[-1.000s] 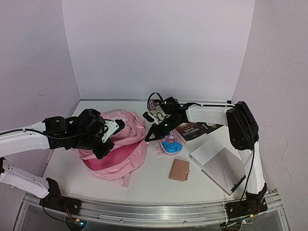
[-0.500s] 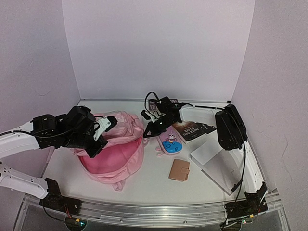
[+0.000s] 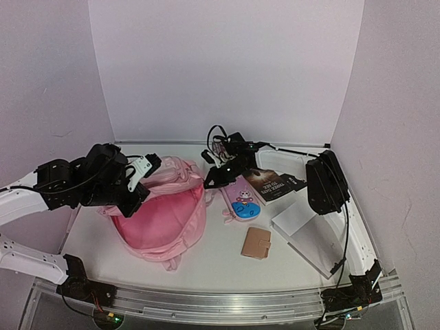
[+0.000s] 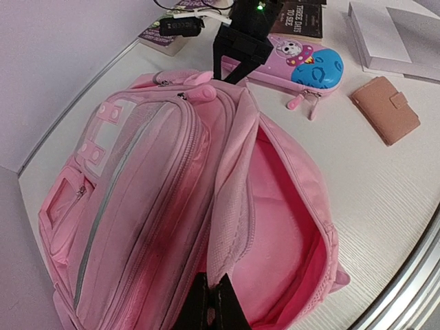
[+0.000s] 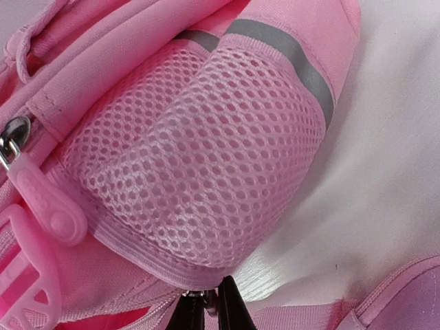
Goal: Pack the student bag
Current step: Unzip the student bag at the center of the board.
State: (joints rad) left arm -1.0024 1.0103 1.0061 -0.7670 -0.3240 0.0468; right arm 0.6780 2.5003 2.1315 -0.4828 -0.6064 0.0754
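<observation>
Student bag [image 3: 165, 213] lies left-centre on worktop [image 3: 220, 271], main mouth gaping, pink lining showing. L fingers [image 4: 201, 313] clamped on mouth's upper lip. R fingers [image 5: 232, 313] all but closed at seam under mesh pocket, bag's far end; whether they nip fabric, can't tell.
Step, prob.: hold mouth wide. Lift lip up & away, fabric taut, no twist.
Room: pencil case [image 3: 242, 205] & wallet [image 3: 256, 243] just right of bag; bare worktop in front; L wall near.

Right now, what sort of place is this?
Probably a robot test booth in a lab: plain walls box in a white table, two robot arms are bolted to a metal rail at its near edge, and a pink student bag, books and a pencil case lie as props.
</observation>
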